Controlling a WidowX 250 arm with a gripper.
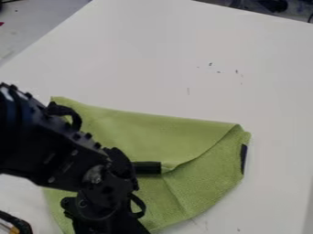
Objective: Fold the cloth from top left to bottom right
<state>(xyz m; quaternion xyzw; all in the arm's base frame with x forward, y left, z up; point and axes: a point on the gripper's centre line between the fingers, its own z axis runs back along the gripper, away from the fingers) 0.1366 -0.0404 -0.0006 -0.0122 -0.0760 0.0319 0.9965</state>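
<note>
The green cloth (202,192) lies on the white table in the lower part of the camera view, its left side partly covered by the black arm. A smoother layer of it, the flap (165,137), lies folded over the rougher lower layer, with its curved edge running from the upper right corner down to the middle. A dark tag sits on the cloth's right edge. The black gripper (107,196) is over the lower left part of the cloth, and a short black bar of it reaches right beside the flap's edge. Cloth beneath the gripper is hidden.
The white table (165,55) extends behind and to the right of the cloth, with a few small dark marks on it. Dark objects stand beyond its far edge at the top right. A black and orange item (15,224) is at the lower left corner.
</note>
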